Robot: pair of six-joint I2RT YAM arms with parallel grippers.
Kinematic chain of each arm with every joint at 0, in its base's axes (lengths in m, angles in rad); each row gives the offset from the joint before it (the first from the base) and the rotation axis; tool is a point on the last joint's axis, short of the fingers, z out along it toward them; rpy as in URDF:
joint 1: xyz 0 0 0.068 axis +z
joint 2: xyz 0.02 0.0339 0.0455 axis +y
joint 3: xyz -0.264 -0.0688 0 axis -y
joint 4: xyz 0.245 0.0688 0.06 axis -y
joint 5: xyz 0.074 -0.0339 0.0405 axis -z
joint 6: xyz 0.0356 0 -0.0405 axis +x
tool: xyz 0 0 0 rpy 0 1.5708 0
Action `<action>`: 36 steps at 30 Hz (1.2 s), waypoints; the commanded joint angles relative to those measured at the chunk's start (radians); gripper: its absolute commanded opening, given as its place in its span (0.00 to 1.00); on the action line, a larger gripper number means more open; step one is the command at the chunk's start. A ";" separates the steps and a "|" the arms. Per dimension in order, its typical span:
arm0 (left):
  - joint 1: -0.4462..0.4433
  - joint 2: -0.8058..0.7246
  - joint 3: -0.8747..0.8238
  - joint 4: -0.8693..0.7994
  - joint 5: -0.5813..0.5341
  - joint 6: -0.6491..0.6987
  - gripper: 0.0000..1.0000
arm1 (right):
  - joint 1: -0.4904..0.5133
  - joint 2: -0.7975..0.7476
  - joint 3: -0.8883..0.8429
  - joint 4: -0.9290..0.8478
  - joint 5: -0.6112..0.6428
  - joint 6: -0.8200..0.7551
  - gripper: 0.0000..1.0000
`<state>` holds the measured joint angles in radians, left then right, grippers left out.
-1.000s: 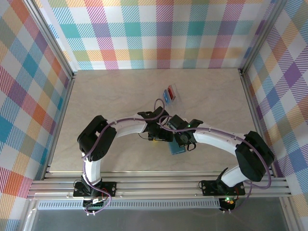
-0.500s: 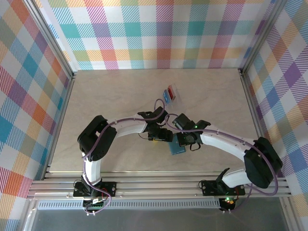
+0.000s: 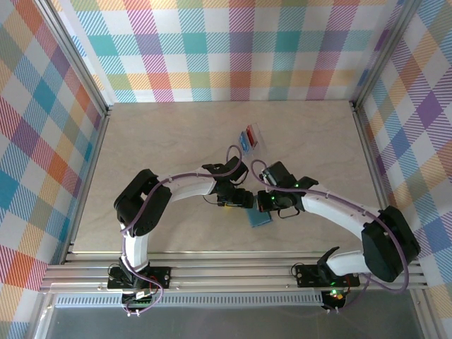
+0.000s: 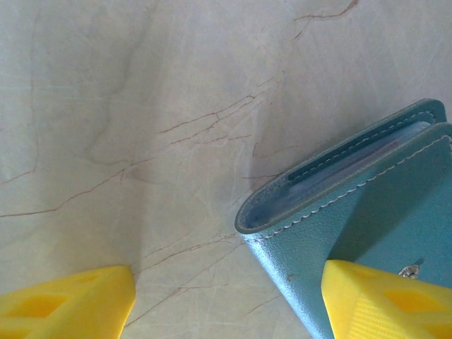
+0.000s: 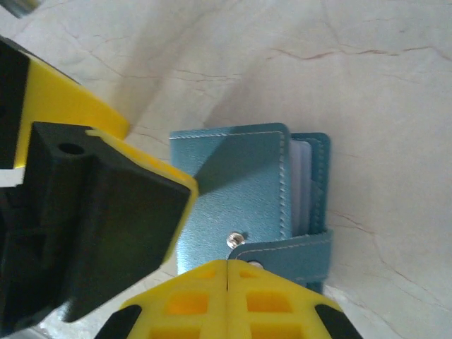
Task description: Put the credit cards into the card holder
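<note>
Swinging outward since a second ago, the right arm now has its elbow farther right and nearer, and its wrist has drawn slightly to the right. The left arm has not moved. The right hand (image 5: 226,286) has gone from barely parted to pressed together, its yellow tips meeting right at the snap tab (image 5: 291,248) of the card holder (image 5: 233,180). Whether they nip the tab itself I cannot tell.

The left hand (image 4: 226,307) stays spread, one finger (image 4: 385,300) over the card holder's cover and the other over bare table (image 4: 141,106). The teal card holder lies where it lay before, near the middle of the table and just near of the two hands. It is folded, with pale sleeves showing at its open edge and a small metal stud (image 5: 232,241) beside the tab.

The credit cards (image 3: 247,135) — one red, one blue — rest unmoved in a clear case (image 3: 256,132) farther back, well apart from the card holder. They are too small in the top view for any print to be read.
</note>
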<state>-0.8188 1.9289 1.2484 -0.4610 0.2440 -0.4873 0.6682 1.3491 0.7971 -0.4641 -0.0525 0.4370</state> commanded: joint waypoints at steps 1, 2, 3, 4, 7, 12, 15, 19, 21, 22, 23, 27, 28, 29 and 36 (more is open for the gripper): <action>-0.020 0.087 -0.026 0.045 0.040 0.013 0.73 | -0.007 0.039 -0.013 0.065 -0.098 0.018 0.00; -0.020 0.087 -0.027 0.044 0.041 0.012 0.73 | -0.007 0.048 -0.010 0.067 -0.102 0.019 0.00; -0.021 0.086 -0.026 0.045 0.041 0.012 0.73 | -0.007 0.061 -0.008 0.070 -0.105 0.020 0.00; -0.021 0.088 -0.026 0.044 0.041 0.013 0.73 | -0.009 0.073 -0.008 0.072 -0.110 0.020 0.00; -0.021 0.088 -0.026 0.045 0.043 0.013 0.73 | -0.012 0.099 -0.006 0.076 -0.125 0.020 0.00; -0.021 0.091 -0.026 0.045 0.043 0.012 0.73 | -0.019 0.114 -0.009 0.082 -0.136 0.023 0.00; -0.021 0.094 -0.025 0.046 0.049 0.013 0.73 | -0.029 0.141 -0.009 0.094 -0.163 0.029 0.00; -0.018 0.083 -0.033 0.056 0.062 0.006 0.73 | -0.040 0.173 -0.013 0.118 -0.204 0.035 0.00; -0.017 0.078 -0.036 0.058 0.069 0.006 0.72 | -0.048 0.187 -0.014 0.127 -0.219 0.038 0.00; -0.017 0.079 -0.037 0.059 0.072 0.005 0.72 | -0.055 0.195 -0.015 0.131 -0.231 0.041 0.00; -0.019 0.079 -0.038 0.062 0.075 0.005 0.72 | -0.060 0.202 -0.016 0.138 -0.242 0.042 0.00; -0.011 0.071 -0.048 0.073 0.102 -0.005 0.65 | -0.077 0.223 -0.023 0.155 -0.270 0.052 0.00; -0.010 0.066 -0.052 0.077 0.108 -0.007 0.63 | -0.079 0.219 -0.024 0.158 -0.267 0.054 0.00; -0.006 0.060 -0.058 0.082 0.111 -0.010 0.62 | -0.079 0.208 -0.028 0.159 -0.260 0.053 0.00; -0.002 0.046 -0.073 0.107 0.137 -0.011 0.59 | -0.064 0.077 -0.038 0.089 -0.080 0.034 0.00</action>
<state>-0.7982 1.9160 1.2186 -0.4351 0.2714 -0.4969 0.5953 1.4845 0.7704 -0.3458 -0.2184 0.4816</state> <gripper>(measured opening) 0.591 0.052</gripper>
